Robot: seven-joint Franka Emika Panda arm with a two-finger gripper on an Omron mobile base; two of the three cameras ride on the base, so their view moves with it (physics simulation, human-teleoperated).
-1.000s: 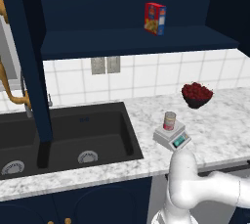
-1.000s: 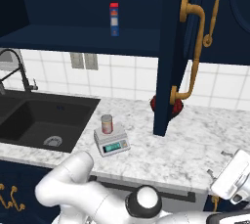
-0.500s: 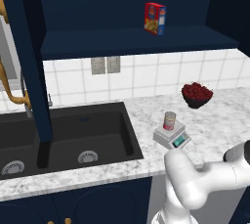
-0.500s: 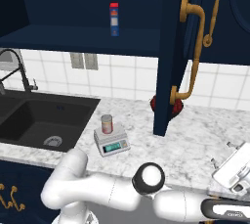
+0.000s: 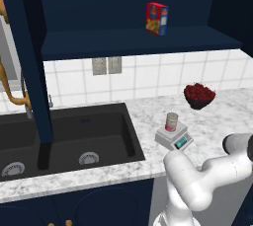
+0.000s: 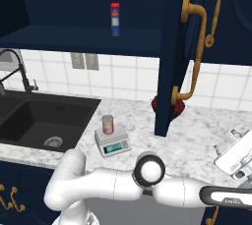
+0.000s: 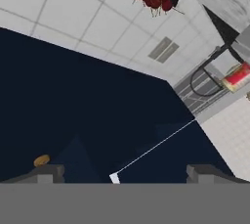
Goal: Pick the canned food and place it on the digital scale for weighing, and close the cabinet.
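Standing wide apart and holding nothing, the two dark fingertips of the claw (image 7: 124, 171) rise at the bottom of the hand view, before a dark navy surface with a small gold knob (image 7: 42, 160) near the left tip. In the right base view the hand (image 6: 237, 156) hangs at the far right, over the edge of the marble tabletop (image 6: 197, 138), well apart from the task's things. The canned food (image 6: 108, 124) stands upright on the plate of the digital scale (image 6: 112, 142), whose teal display faces the front edge of the tabletop, just right of the black sink (image 5: 64, 136). Behind the scale, near the tiled wall, sits a dark bowl of red fruit (image 5: 199, 94). The cabinet (image 5: 133, 8) above hangs open: its right door (image 6: 174, 52), with a curved brass handle (image 6: 193, 52), stands swung out over the tabletop and partly hides the bowl in the right base view, while its left door (image 5: 27, 57) juts out over the sink. A red and yellow box (image 5: 156, 18) stands on the cabinet's shelf.
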